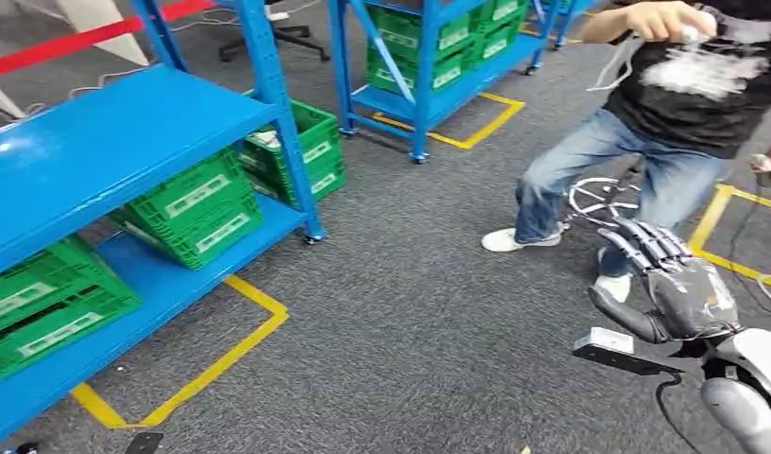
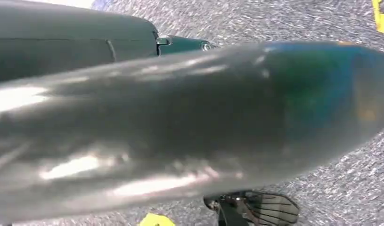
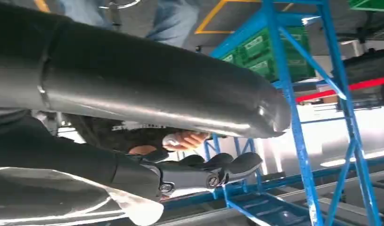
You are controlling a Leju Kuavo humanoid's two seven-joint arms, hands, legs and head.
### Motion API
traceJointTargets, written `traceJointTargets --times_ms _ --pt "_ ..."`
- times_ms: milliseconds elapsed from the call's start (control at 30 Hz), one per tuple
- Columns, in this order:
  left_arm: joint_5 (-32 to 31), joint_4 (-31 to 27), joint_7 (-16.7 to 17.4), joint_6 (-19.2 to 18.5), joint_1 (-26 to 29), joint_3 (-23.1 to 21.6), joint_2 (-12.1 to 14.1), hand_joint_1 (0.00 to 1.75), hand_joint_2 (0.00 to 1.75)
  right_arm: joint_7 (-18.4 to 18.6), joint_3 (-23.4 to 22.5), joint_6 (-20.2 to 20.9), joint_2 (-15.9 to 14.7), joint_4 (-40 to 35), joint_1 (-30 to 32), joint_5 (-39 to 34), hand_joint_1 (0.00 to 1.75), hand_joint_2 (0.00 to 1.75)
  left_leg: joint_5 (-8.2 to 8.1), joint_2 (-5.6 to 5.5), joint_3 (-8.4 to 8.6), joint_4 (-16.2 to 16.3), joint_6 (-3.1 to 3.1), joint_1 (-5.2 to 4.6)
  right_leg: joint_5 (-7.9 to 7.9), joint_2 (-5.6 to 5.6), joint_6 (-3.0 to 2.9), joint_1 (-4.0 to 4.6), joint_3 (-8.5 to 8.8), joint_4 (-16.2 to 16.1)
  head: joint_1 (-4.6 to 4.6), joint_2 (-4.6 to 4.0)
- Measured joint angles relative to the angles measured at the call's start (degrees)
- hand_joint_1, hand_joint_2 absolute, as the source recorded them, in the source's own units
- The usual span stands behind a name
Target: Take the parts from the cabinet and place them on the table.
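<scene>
A blue cabinet point(image 1: 107, 142) of open shelves stands at my left, with green crates point(image 1: 197, 203) on its lower shelf. One crate point(image 1: 306, 151) at the shelf's end shows something white inside. My right hand point(image 1: 670, 279) is raised at the lower right, over the carpet. Its fingers are stretched forward, the thumb stands apart, and nothing is in it. The right wrist view shows the same hand's dark fingers point(image 3: 213, 172) straight and empty. My left hand point(image 2: 180, 127) is a blurred grey bulk above the carpet in the left wrist view, with its fingers hidden.
A person point(image 1: 646, 113) in jeans and a black shirt stands close ahead of my right hand, holding a small white object. A round wire frame point(image 1: 599, 197) lies by their feet. A second blue rack point(image 1: 429, 57) stands behind. Yellow tape point(image 1: 220, 355) marks the grey carpet.
</scene>
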Motion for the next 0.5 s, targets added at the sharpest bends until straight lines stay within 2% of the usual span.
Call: traceJointTargets --times_ms 33,67,133,167,200,233,267,333,367,400,467,500 --pt "0.0 0.0 -0.2 0.0 -0.1 0.0 0.0 0.00 0.00 0.0 0.0 0.0 0.0 0.0 0.1 0.0 0.00 0.00 -0.10 -0.68 -0.50 0.6 -0.41 -0.31 -0.80 1.61 -0.09 -0.20 1.43 -1.7 -0.09 0.02" --pt "0.0 0.0 -0.4 0.1 -0.1 0.0 0.0 0.00 0.00 0.0 -0.2 0.0 -0.1 0.0 0.3 -0.2 0.00 0.00 0.18 -1.09 -0.91 0.5 -0.82 -0.12 -1.00 1.05 -0.50 -0.01 1.29 -1.5 -0.17 0.00" --pt "0.0 0.0 -0.4 0.5 0.3 0.0 0.0 0.00 0.00 -0.2 -0.2 0.0 -0.1 0.0 0.3 -0.4 0.00 0.00 0.51 -2.01 -1.14 0.3 -1.39 0.16 -1.02 0.40 -0.94 0.23 1.18 -1.3 -0.13 0.00" --pt "0.0 0.0 -0.4 0.5 0.4 0.0 0.1 0.00 0.00 -0.2 -0.3 0.0 -0.1 0.0 0.4 -0.5 0.00 0.00 0.34 -2.32 -1.14 0.4 -1.72 -0.10 -0.79 -0.18 -1.34 -0.29 1.43 -1.8 -0.09 0.00" --pt "0.0 0.0 -0.5 0.5 0.5 0.0 -0.1 0.00 0.00 -0.4 -0.3 0.0 -0.1 0.0 0.4 -0.7 0.00 0.00 -0.53 -0.19 -1.34 1.2 -1.99 -0.17 -0.68 -0.84 -1.63 -0.27 1.79 -2.1 -0.28 0.00" --pt "0.0 0.0 -0.6 0.5 0.3 0.0 0.0 0.00 0.00 -0.5 -0.5 0.0 -0.1 -0.1 0.5 -0.9 0.00 0.00 -2.37 1.83 -2.50 4.0 -2.29 -0.19 -0.78 -1.50 -2.00 -0.26 1.96 -2.2 -0.77 0.00" --pt "0.0 0.0 -0.8 0.4 0.1 0.0 0.1 0.00 0.00 -0.6 -0.5 0.0 -0.1 -0.1 0.7 -1.0 0.00 0.00 -4.51 2.72 -4.41 8.2 -2.54 0.00 -0.91 -2.20 -2.27 -0.14 2.02 -2.1 -0.72 0.00" --pt "-0.3 0.0 -0.9 0.4 0.0 -0.1 0.2 0.00 0.00 -1.0 -0.6 0.0 -0.1 0.0 1.1 -1.2 0.00 0.00 -7.54 3.47 -8.17 16.3 -2.84 0.24 -1.09 -3.61 -2.47 -0.03 2.14 -2.1 -0.74 0.00" --pt "-0.5 0.0 -0.9 0.3 0.1 -0.1 0.2 0.00 0.00 -1.1 -0.6 0.0 -0.1 0.0 1.2 -1.3 0.00 0.00 -7.27 3.56 -8.60 17.3 -2.87 0.30 -1.20 -4.18 -2.50 -0.01 2.22 -2.1 -0.74 0.00" --pt "-0.7 0.0 -1.0 0.1 0.3 -0.1 0.2 0.00 0.00 -1.2 -0.7 0.0 -0.1 0.0 1.4 -1.6 0.00 0.00 -5.75 3.60 -7.89 15.9 -2.82 0.33 -1.29 -4.74 -2.48 0.01 2.34 -2.1 -0.74 0.00" --pt "-1.0 0.0 -1.0 0.3 0.3 -0.2 0.3 0.00 0.00 -1.5 -1.1 0.0 -0.1 0.0 1.5 -1.8 0.00 0.00 -1.11 4.29 -3.92 7.9 -2.37 0.24 -1.56 -5.81 -2.35 0.12 2.76 -2.1 -0.76 0.00" --pt "-1.2 0.0 -0.9 0.3 0.3 -0.3 0.4 0.00 0.00 -1.6 -1.3 -0.1 -0.1 0.0 1.5 -1.9 0.00 0.00 1.00 6.28 -1.25 2.6 -1.76 -0.05 -1.79 -6.36 -2.17 0.19 3.06 -2.1 -0.74 0.00"
